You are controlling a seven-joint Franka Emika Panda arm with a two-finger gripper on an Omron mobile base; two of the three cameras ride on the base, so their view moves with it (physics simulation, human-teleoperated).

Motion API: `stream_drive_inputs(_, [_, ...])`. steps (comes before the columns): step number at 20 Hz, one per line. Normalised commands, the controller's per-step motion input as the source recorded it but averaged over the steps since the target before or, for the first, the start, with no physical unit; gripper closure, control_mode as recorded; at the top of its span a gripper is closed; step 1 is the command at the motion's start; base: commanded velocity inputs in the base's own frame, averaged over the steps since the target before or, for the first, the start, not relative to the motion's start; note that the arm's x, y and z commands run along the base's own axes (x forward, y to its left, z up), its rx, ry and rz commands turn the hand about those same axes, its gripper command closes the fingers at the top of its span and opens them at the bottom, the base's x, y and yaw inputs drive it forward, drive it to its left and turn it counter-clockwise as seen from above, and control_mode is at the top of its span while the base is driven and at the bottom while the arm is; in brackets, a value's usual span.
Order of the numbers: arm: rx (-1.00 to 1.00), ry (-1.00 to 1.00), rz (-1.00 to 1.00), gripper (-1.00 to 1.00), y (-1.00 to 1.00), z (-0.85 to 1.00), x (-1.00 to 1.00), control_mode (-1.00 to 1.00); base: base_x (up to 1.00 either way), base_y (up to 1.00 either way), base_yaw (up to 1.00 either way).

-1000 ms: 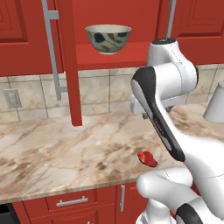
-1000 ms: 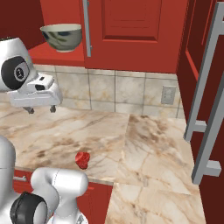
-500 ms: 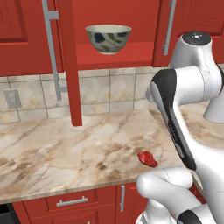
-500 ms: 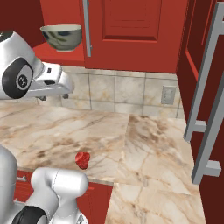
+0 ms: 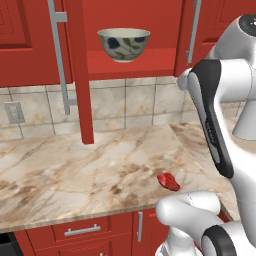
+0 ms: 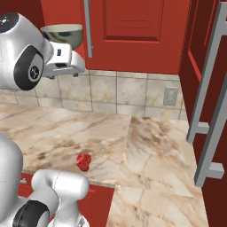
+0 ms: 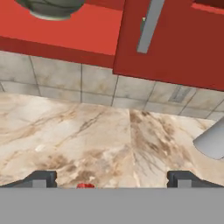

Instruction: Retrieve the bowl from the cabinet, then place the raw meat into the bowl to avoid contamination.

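Observation:
The bowl (image 5: pixel 123 44), cream-white with dark leaf marks, stands on the red shelf (image 5: pixel 140 64) of the open cabinet (image 5: pixel 75 70). Part of the bowl (image 6: pixel 66 32) shows behind my hand, and its underside (image 7: pixel 52 8) shows at the top left of the hand view. The raw meat (image 5: pixel 168 181), a small glossy red lump, lies on the marble counter near its front edge (image 6: pixel 83 162), and just between my fingertips' line (image 7: pixel 85 185). My gripper (image 7: pixel 112 179) is open and empty, raised over the counter just below and in front of the shelf.
A plain grey-white vessel (image 5: pixel 247 120) stands on the counter at the right (image 7: pixel 212 140). An open cabinet door with a long silver handle (image 6: pixel 208 102) juts out on the left. A wall outlet (image 6: pixel 170 96) sits in the tiled backsplash. Drawers (image 5: pixel 80 232) lie under the counter.
The arm has lifted and swung the hand up from over the counter towards the shelf with the bowl. The jaws stayed open. Bowl and meat have not moved.

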Motion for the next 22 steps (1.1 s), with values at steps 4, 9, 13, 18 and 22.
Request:
stream_drive_inputs(4, [0.01, -0.29, 0.02, -1.00, -0.08, 0.57, 0.32, -1.00, 0.00, 0.00, 0.00])
stream_drive_inputs(9, [0.02, -0.29, 0.00, -1.00, -0.14, 0.43, 0.39, -1.00, 0.00, 0.00, 0.00])
stream_drive_inputs(13, [0.03, -0.24, 0.00, -1.00, -0.10, 0.38, 0.37, -1.00, 0.00, 0.00, 0.00])
stream_drive_inputs(18, [0.07, -0.09, 0.00, -1.00, -0.07, 0.22, 0.39, -1.00, 0.00, 0.00, 0.00])
stream_drive_inputs(22, [0.09, 0.01, 0.00, -1.00, -0.10, 0.08, 0.50, -1.00, 0.00, 0.00, 0.00])
